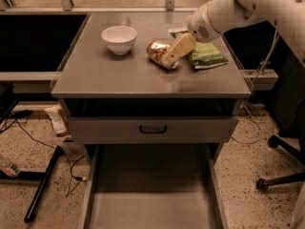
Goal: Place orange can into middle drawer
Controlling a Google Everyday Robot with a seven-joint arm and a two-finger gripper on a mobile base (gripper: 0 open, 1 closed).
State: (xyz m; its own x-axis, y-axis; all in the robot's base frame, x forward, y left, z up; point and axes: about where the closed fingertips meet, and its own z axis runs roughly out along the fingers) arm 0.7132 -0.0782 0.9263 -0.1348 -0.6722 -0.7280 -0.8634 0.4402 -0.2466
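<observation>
Orange can (155,51) on its side on cabinet top (119,80), gripper (169,60) still above it. Grip state: cannot tell. Step: grasp. Next — firm hold, lift, carry to open middle drawer (152,204) well below gripper.

Single camera view, set high in front of the cabinet and tilted steeply downward, at moderate range. The table (143,82) fills the upper half of the field; the open middle drawer (152,209) lies at the lower edge, nearest the lens and partly cropped. The gripper (170,58), its arm coming from the upper right corner, is above the orange can (156,51) near mid-table.
</observation>
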